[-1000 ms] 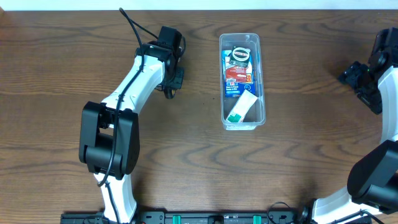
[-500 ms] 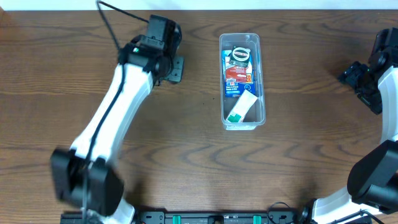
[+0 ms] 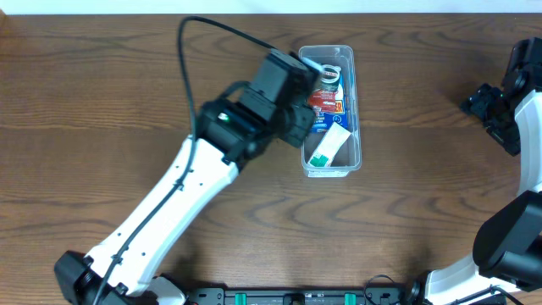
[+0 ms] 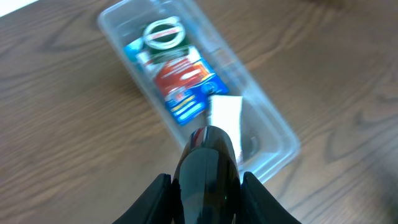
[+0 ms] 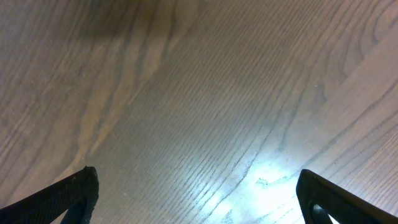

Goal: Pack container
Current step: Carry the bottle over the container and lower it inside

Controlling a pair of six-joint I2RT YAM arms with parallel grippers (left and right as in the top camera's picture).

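Centrally on the wooden table (image 3: 423,212), toward its far edge, lies the container (image 3: 356,127): clear plastic, long and narrow, with rounded corners and a raised rim. Through its walls (image 4: 273,134) three things show. A round disc (image 3: 329,74) with a dark ring lies at the far end. A flat, glossy red and blue packet (image 3: 326,106) is in the middle. A white sachet (image 3: 329,146) with a green patch lies tilted at the near end.

The left gripper (image 4: 207,183) hangs above the container's left wall, over the sachet end as the wrist camera sees it. Its fingers are clamped on a dark item (image 4: 208,162), smooth, shiny and rounded, with a small red and white mark at its tip. What the item is cannot be told. From overhead the wrist body hides the fingers and covers part of the container's left wall.

The right gripper (image 3: 487,102) is well apart from the container, near the table's right edge. Its fingers (image 5: 74,190) are spread wide over bare wood grain with nothing between them.
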